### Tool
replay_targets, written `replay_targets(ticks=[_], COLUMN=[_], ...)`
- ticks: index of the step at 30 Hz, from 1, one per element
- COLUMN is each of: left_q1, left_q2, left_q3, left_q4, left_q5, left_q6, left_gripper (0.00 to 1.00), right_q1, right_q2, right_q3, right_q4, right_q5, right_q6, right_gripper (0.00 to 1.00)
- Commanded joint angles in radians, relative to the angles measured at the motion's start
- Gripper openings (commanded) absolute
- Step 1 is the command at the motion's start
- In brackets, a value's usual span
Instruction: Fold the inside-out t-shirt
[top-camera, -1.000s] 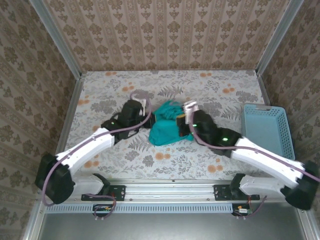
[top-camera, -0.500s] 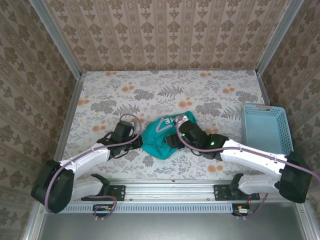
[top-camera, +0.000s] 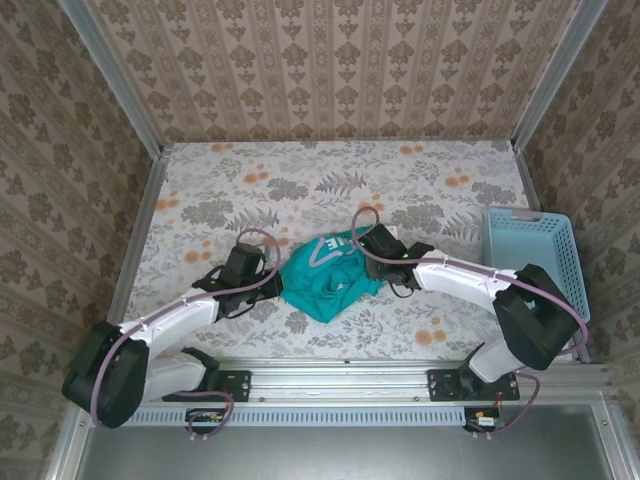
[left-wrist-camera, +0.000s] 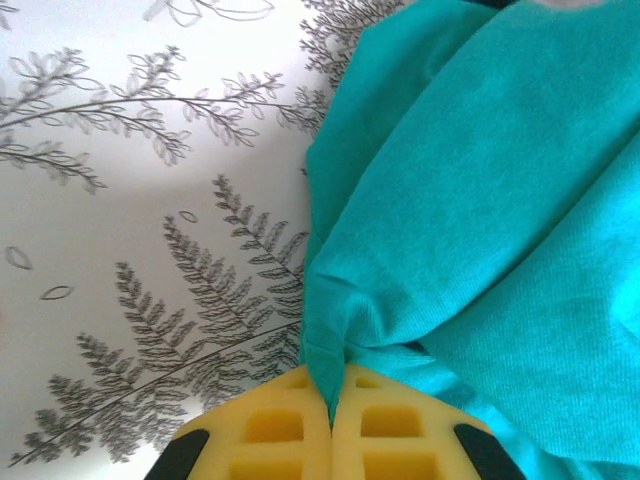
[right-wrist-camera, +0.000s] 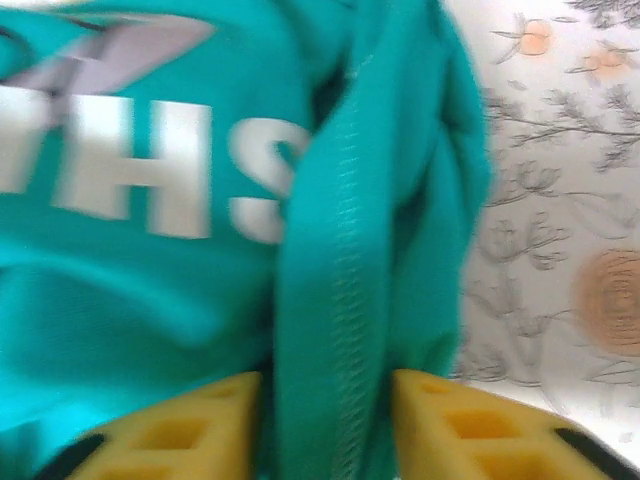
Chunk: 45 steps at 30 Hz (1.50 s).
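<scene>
The teal t-shirt (top-camera: 322, 285) lies bunched on the flowered table (top-camera: 300, 170) between the two arms, with white lettering (right-wrist-camera: 150, 160) on its upper side. My left gripper (top-camera: 281, 287) is at the shirt's left edge, shut on a corner of the teal fabric (left-wrist-camera: 325, 365), which is pinched between its yellow pads (left-wrist-camera: 270, 430). My right gripper (top-camera: 360, 263) is at the shirt's right far edge. Its yellow fingers (right-wrist-camera: 440, 410) stand apart around a stitched fold of the shirt (right-wrist-camera: 345, 300), with a dark gap beside the left finger. The right wrist view is blurred.
A light-blue slotted basket (top-camera: 530, 255) stands at the table's right edge, just beyond the right arm's elbow. Patterned walls close in the table on three sides. A metal rail (top-camera: 330, 385) runs along the near edge.
The shirt has come down from a lifted bunch toward the near side. The right gripper let go, shifted to the shirt's right far edge and is narrowing around a fold. The left grip holds.
</scene>
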Motion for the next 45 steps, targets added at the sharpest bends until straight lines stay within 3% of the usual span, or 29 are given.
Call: replay_targets(ticks=[1,5,9,10,13,15,18,23,28,39,43,45], left_q1=[0.042,0.092,0.136,0.135,0.129,0.121,0.114,0.107,0.106,0.072,0.072,0.072], left_q2=[-0.059,-0.103,-0.103,-0.097,-0.079,-0.078,-0.078,-0.078,-0.082,-0.079,-0.086,-0.089], left_q3=[-0.012,-0.044,-0.05,-0.049,-0.041,-0.038,-0.034,-0.033,-0.03,-0.033,-0.027,-0.016], left_q4=[-0.049,-0.061,-0.048,-0.036,-0.015,-0.014,-0.012,-0.011,-0.012,-0.008,-0.028,-0.058], left_q5=[-0.031,-0.009,0.024,0.041,0.072,0.072,0.07,0.068,0.071,0.069,0.044,0.012], left_q6=[-0.012,-0.006,0.004,0.006,0.013,0.016,0.016,0.015,0.013,0.016,0.018,0.023], left_gripper=[0.0,0.0,0.0,0.0,0.0,0.0,0.0,0.0,0.0,0.0,0.0,0.0], right_q1=[-0.063,-0.167,-0.19,-0.188,-0.148,-0.083,0.031,0.09,0.128,0.104,0.103,0.112], right_q2=[-0.025,-0.088,-0.108,-0.109,-0.158,-0.192,-0.216,-0.139,0.012,0.25,0.27,0.23], right_q3=[-0.023,-0.1,-0.12,-0.117,-0.094,-0.07,-0.028,-0.011,0.052,0.264,0.304,0.305], right_q4=[-0.066,-0.037,-0.031,-0.036,-0.073,-0.1,-0.102,0.057,0.141,0.03,-0.028,-0.054], right_q5=[0.079,0.016,-0.009,-0.013,0.027,0.089,0.129,-0.116,-0.18,-0.058,0.001,0.028], right_q6=[0.032,0.014,-0.008,-0.016,-0.028,-0.038,-0.07,-0.052,-0.033,-0.006,-0.037,-0.063], right_gripper=[0.18,0.01,0.0,0.05,0.41,0.54,0.58,0.57,0.57,0.45,0.16,0.07])
